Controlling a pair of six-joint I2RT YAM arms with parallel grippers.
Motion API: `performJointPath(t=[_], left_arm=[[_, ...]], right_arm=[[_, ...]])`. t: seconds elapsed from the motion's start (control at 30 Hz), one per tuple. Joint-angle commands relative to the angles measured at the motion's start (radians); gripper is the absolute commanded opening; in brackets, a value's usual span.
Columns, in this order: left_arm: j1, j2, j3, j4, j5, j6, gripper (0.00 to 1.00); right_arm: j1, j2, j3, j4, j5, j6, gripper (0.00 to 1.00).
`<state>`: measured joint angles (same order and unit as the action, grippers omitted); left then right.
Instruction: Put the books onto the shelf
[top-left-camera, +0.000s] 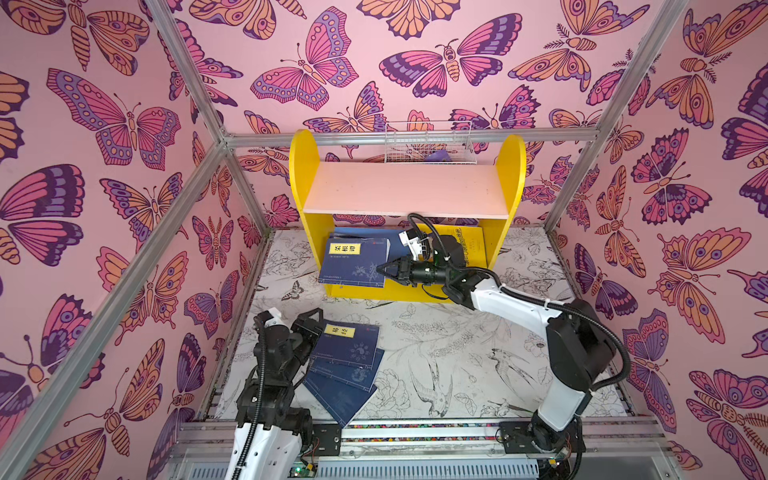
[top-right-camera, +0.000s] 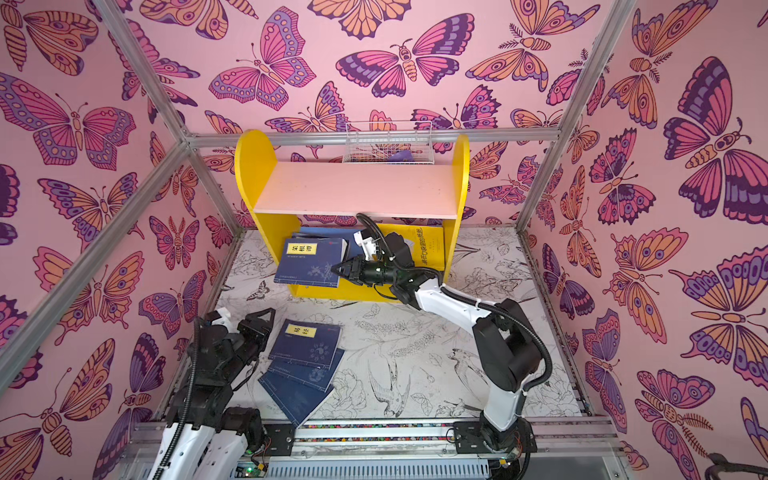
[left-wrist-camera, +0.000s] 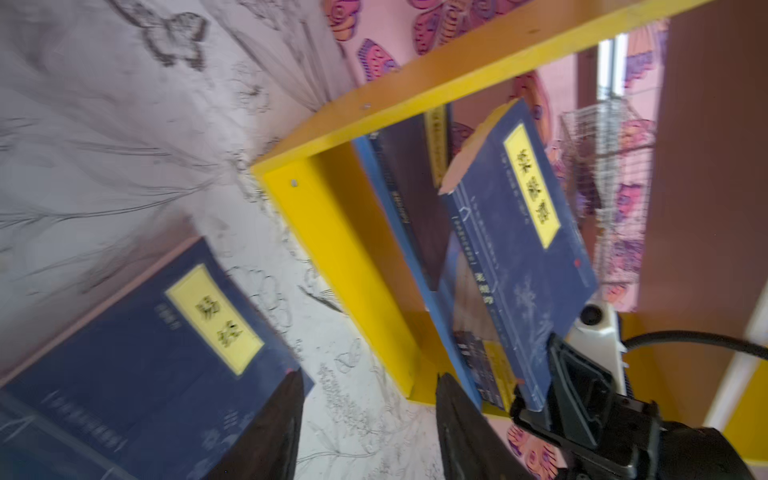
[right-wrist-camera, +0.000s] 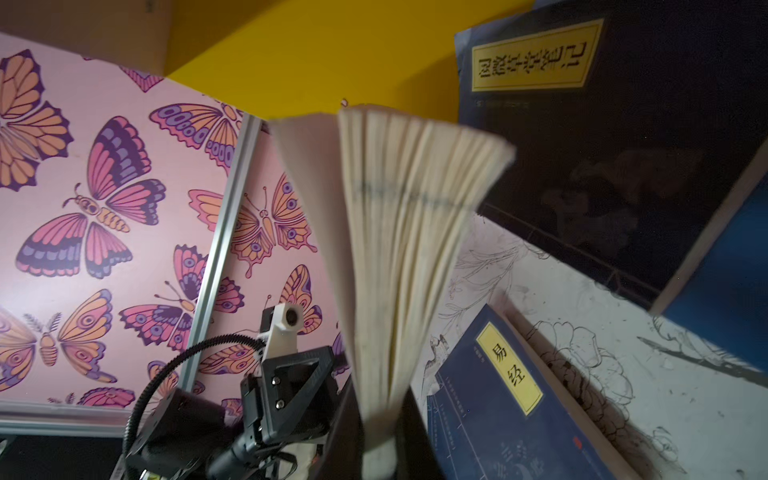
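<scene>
Right arm stretched out, left arm folded low.
The right arm (top-left-camera: 511, 305) reaches forward and across toward the middle, forearm near level; the right gripper (top-left-camera: 381, 268) is clamped on the edge of a navy book (top-left-camera: 353, 266); the left arm (top-left-camera: 270, 374) crouches near its base; the left gripper (left-wrist-camera: 370, 376) has its jaws parted.

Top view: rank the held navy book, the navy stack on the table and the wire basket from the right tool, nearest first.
1. The held navy book: clamped in the right tool, at the shelf front.
2. The navy stack: front left on the table.
3. The wire basket: far back, behind the shelf's top board.
</scene>
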<state>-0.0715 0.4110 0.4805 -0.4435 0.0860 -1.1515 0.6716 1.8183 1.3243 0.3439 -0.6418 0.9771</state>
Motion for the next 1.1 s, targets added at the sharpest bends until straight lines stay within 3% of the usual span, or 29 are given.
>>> performJointPath(t=[0.0, 0.33, 0.5, 0.93, 1.0, 1.07], left_arm=[[-0.002, -0.013, 0.007, -0.224, -0.093, -0.02, 0.53], [-0.001, 0.006, 0.006, -0.218, -0.072, -0.01, 0.53], [-0.001, 0.014, 0.003, -0.215, -0.069, -0.007, 0.53], [-0.001, 0.014, 0.0, -0.213, -0.063, -0.008, 0.53], [-0.001, 0.014, -0.002, -0.213, -0.062, -0.009, 0.53], [-0.001, 0.014, -0.003, -0.213, -0.059, -0.014, 0.53]], right_arm=[[0.003, 0.024, 0.089, -0.005, 0.071, -0.067, 0.0], [-0.009, 0.133, 0.282, -0.221, 0.149, -0.149, 0.0], [-0.009, 0.191, 0.358, -0.288, 0.133, -0.154, 0.0], [-0.013, 0.244, 0.418, -0.371, 0.188, -0.17, 0.0], [-0.01, 0.246, 0.419, -0.375, 0.201, -0.173, 0.1], [-0.004, 0.24, 0.411, -0.367, 0.225, -0.185, 0.31]])
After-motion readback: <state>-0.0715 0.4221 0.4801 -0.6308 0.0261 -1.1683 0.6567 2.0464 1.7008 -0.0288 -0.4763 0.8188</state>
